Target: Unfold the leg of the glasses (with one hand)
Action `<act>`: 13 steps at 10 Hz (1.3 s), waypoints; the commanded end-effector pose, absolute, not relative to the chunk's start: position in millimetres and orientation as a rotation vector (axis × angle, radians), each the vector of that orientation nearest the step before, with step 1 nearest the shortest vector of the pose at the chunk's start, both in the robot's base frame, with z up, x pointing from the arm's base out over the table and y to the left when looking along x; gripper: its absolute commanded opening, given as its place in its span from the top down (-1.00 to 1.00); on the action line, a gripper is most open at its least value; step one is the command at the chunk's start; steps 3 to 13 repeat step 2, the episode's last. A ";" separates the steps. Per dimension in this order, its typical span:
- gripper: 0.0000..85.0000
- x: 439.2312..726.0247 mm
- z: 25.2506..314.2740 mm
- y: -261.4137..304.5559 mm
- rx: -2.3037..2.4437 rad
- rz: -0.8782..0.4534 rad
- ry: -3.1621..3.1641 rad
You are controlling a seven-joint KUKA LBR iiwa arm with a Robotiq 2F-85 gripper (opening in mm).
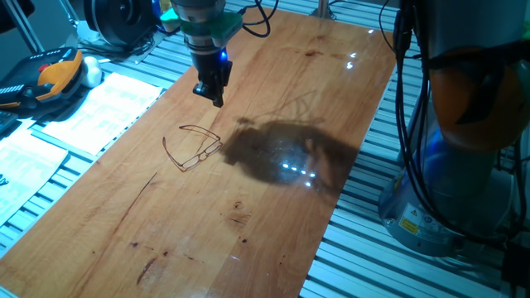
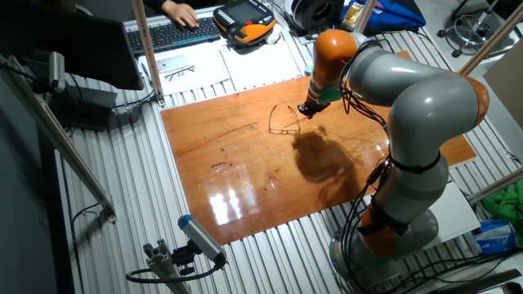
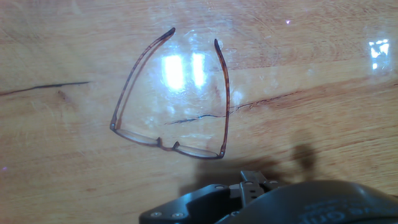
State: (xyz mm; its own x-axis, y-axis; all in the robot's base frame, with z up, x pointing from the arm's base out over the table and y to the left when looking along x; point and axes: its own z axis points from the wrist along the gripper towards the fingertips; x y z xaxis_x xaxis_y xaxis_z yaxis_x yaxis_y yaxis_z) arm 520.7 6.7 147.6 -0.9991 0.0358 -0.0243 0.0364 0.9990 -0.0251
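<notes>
The glasses lie flat on the wooden tabletop, thin reddish-brown wire. In the hand view both legs of the glasses stretch away from the front rims, converging towards their tips. My gripper hangs a little above the table, just beyond the glasses and not touching them. Its fingers look pressed together with nothing between them. In the other fixed view the gripper sits at the right end of the glasses. Only part of the gripper shows at the bottom of the hand view.
White papers and an orange-black pendant lie left of the board. A keyboard and a person's hand are at the back. The robot base stands at the board's right edge. Dark scratches mark the wood.
</notes>
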 end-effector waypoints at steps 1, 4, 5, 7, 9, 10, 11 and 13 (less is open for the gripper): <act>1.00 520.6 147.6 6.6 0.056 -0.040 3.117; 1.00 520.6 147.7 6.5 0.056 -0.040 3.117; 1.00 520.6 147.7 6.5 0.056 -0.040 3.117; 1.00 520.6 147.7 6.5 0.056 -0.040 3.117; 1.00 520.6 147.7 6.5 0.056 -0.040 3.117; 1.00 520.6 147.7 6.5 0.056 -0.040 3.117; 1.00 520.6 147.7 6.5 0.056 -0.040 3.117; 1.00 520.6 147.7 6.5 0.056 -0.040 3.117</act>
